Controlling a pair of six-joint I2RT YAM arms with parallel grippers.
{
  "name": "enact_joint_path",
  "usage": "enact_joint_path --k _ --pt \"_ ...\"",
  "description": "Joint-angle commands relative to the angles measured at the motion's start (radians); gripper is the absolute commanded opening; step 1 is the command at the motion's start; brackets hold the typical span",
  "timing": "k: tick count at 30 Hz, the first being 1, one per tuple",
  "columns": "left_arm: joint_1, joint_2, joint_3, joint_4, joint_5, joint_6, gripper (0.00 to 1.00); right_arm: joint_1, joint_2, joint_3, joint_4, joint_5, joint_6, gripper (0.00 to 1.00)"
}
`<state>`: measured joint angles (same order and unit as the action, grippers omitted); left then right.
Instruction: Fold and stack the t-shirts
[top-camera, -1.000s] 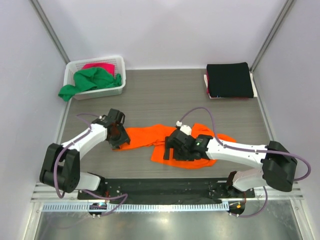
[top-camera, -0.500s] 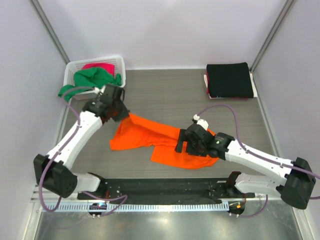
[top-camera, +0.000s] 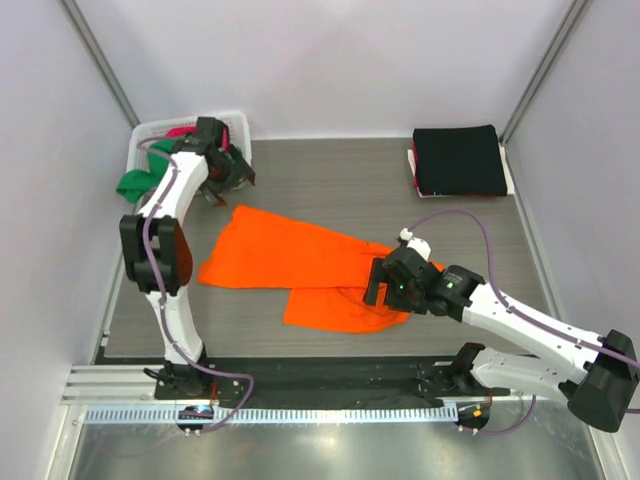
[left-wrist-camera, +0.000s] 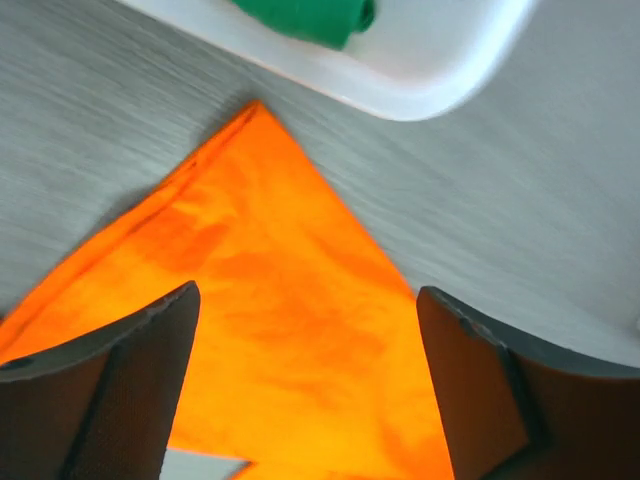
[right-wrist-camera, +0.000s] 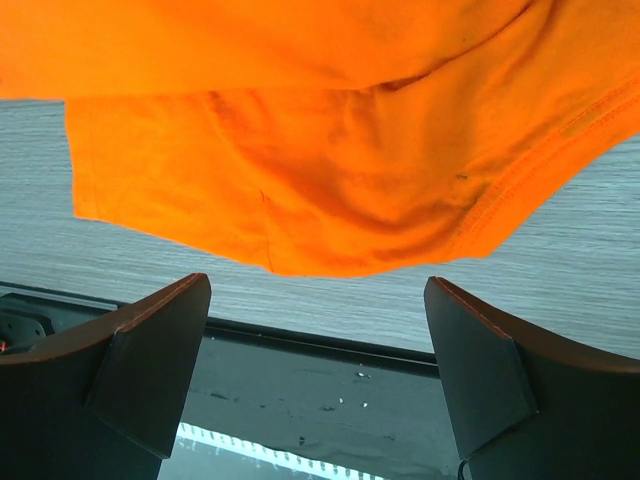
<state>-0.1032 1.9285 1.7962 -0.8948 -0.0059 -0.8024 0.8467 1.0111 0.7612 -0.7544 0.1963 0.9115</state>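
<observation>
Left gripper (top-camera: 228, 176) hangs with fingers spread and empty over the far left corner of the orange shirt (top-camera: 290, 262), and the right gripper (top-camera: 388, 283), equally spread and empty, is over its near right hem. That shirt lies rumpled mid-table (top-camera: 330, 190). A folded black shirt (top-camera: 460, 160) sits far right, and the white basket (left-wrist-camera: 425, 68) far left holds a green shirt (top-camera: 132, 182) and a pink shirt (top-camera: 180, 131).

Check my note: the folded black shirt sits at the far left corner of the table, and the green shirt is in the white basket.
One slip: the top external view shows the folded black shirt at the far right corner of the table, not the left. The green shirt is in the white basket, as you noted.
</observation>
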Motion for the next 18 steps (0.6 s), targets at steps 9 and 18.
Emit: enact_joint_path --k 9,18 --pt "-0.016 -0.345 -0.343 -0.024 -0.137 0.149 0.85 0.002 0.040 0.086 0.056 -0.049 -0.071 0.90" --pt "0.154 -0.726 -0.834 0.117 -0.065 0.089 0.83 0.271 0.551 0.418 0.135 -0.021 -0.071 0.88"
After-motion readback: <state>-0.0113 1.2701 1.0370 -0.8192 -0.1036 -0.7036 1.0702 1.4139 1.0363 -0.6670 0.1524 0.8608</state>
